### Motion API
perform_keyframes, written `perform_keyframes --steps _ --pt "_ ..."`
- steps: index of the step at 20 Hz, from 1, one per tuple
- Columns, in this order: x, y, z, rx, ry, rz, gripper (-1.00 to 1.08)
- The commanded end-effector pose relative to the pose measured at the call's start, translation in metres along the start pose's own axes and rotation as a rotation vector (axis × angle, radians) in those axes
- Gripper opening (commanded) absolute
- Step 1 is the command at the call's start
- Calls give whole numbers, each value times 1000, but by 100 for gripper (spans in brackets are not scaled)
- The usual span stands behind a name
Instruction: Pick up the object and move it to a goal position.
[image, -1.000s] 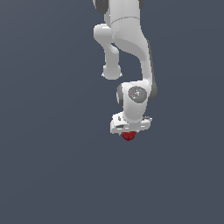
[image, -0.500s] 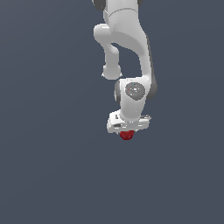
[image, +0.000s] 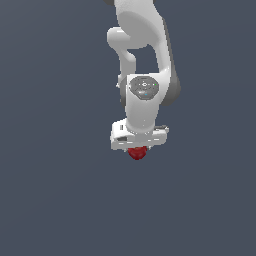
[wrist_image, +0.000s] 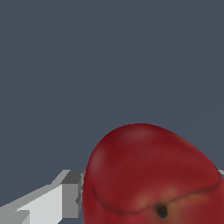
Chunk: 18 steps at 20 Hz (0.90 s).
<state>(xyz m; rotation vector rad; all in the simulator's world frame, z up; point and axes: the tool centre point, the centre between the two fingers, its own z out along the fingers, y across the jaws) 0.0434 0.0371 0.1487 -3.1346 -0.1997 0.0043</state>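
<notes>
The object (image: 137, 153) is a small dark-red roundish item that hangs just under the white gripper (image: 137, 149) in the exterior view. The gripper points down and is shut on it, so only the object's lower half shows below the hand. In the wrist view the object (wrist_image: 153, 175) fills the lower part of the picture, red with a dark dimple. One grey-white finger (wrist_image: 57, 199) presses against its side. The other finger is almost wholly hidden behind the object.
The white arm (image: 142, 45) reaches down from the top of the exterior view. All around is a plain dark grey-blue surface (image: 50, 200) with no other objects or edges in view.
The gripper, still shut on the object, has moved a little toward the exterior view's left and slightly up. The wrist has risen with it.
</notes>
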Motion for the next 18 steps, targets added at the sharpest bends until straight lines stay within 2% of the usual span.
perform_keyframes --steps 1,9,18 --pt "8 12 -23 0 3 0 -100" --pt "26 38 -68 0 3 0 -100" --pt "33 46 -81 -1 3 0 -100"
